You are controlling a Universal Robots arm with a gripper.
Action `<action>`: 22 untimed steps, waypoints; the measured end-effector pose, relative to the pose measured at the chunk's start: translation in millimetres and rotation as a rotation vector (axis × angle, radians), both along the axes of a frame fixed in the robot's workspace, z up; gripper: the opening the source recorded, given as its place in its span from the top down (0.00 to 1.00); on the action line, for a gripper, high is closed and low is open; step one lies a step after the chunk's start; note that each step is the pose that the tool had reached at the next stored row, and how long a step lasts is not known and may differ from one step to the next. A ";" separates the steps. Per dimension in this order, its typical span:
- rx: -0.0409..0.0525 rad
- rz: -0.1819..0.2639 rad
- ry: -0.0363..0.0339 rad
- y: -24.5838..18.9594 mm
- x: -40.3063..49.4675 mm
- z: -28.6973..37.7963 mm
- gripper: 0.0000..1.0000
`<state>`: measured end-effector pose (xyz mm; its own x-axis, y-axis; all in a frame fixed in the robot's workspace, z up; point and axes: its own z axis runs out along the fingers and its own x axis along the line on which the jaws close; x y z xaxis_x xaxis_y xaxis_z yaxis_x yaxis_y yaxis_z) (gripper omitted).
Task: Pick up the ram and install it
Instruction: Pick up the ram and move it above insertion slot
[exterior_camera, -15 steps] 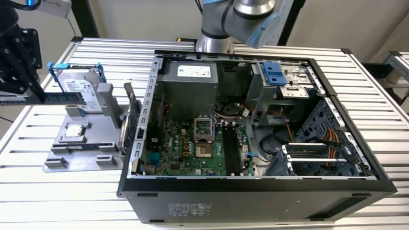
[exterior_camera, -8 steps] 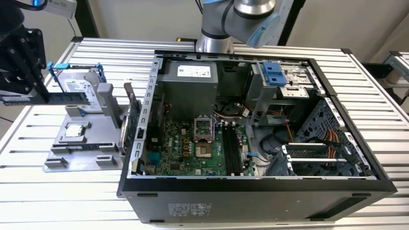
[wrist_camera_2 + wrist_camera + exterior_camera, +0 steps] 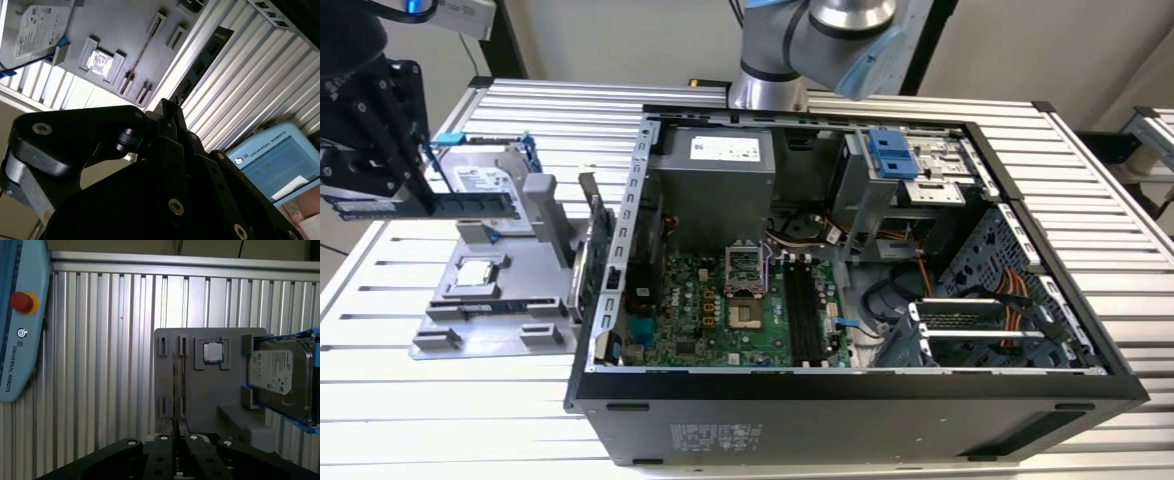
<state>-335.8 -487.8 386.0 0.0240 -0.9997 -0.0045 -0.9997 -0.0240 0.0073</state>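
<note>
**Q:** Nearest the wrist: what does the claw hold?

**A:** The claw [image 3: 176, 439] is closed on the ram [image 3: 447, 205]. In the first wrist view the stick appears edge-on, as a thin line running out from the fingertips. In the exterior view it lies level and lengthwise, gripped near its middle, at the exterior view's left.

**Q:** Where is the ram relative to its holder?

**A:** It hangs above the grey holder [image 3: 500, 322] on the desk [image 3: 1067, 160] and appears clear of the holder's slots. The CPU chip [image 3: 478, 272] sits in its recess on the holder. The hard drive [image 3: 491, 182] in its blue frame stands just behind the ram.

**Q:** And farther off?

**A:** The open computer case [image 3: 854, 410] lies well apart from the ram, toward the exterior view's right. On its motherboard [image 3: 707, 320] the long dark memory slots [image 3: 809, 312] appear unoccupied.

**Q:** How far along is the task?

**A:** Judged from this arrangement, the pick-up is done: the ram is gripped and raised. The install has not begun, because the stick is over the holder rather than the case and no slot has received it.
</note>
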 end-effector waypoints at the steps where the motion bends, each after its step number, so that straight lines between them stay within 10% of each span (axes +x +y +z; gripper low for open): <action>1: 0.0000 0.000 -0.0001 0.0 1.3 0.0 1.00; 22: 0.0000 0.000 -0.0001 0.0 10.8 0.0 1.00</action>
